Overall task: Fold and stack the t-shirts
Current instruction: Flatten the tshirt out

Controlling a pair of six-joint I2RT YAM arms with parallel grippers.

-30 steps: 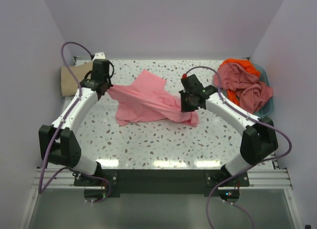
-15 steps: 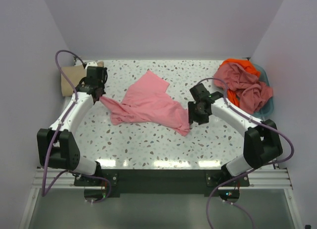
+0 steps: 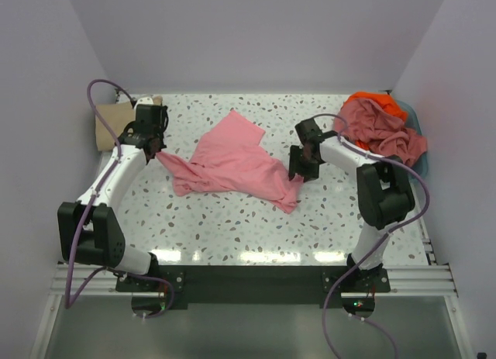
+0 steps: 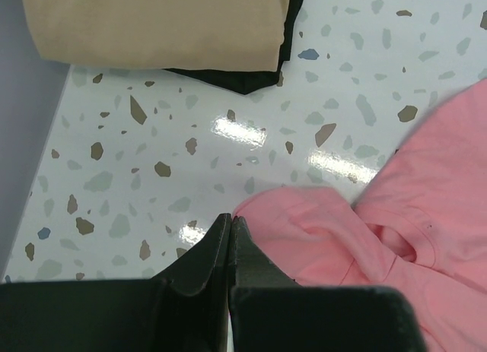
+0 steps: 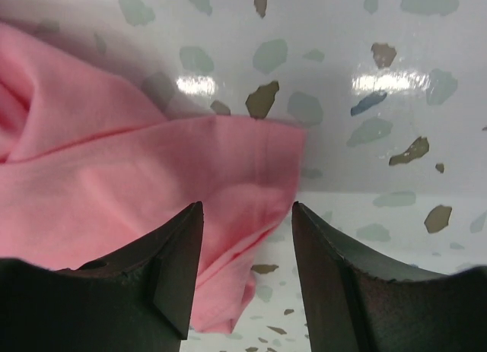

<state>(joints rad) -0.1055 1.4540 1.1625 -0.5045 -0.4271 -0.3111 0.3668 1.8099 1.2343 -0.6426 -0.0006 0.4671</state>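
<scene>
The light pink t-shirt [image 3: 232, 161] lies crumpled and partly spread in the middle of the speckled table [image 3: 232, 219], one broad flap reaching toward the far side and a narrower tail trailing toward the near right. Its left end is drawn out into a point that runs up to the left gripper [image 3: 157, 148], at the far left of the table. In the left wrist view the two dark fingers [image 4: 202, 261] are pressed together with no gap between them, and the pink cloth meets them right at the tips, so they are clenched on that corner of the shirt.

The right gripper [image 3: 297, 167] hangs over the shirt's right edge. Its fingers [image 5: 171, 276] stand apart — released, holding nothing — and the right wrist view shows a folded hem of the pink cloth on the table beneath the gap, with bare table just beyond it. That view is slightly blurred, so I cannot tell whether the fingertips touch the cloth.

A tan t-shirt [image 3: 112, 128] sits folded flat at the far left corner, just beyond the left gripper and apart from the pink shirt. At the far right stands a blue basket [image 3: 412, 117] — heaped in it is a dusty pink t-shirt [image 3: 380, 138], bunched and spilling over the rim, with an orange t-shirt [image 3: 372, 101] showing behind it at the far side.
</scene>
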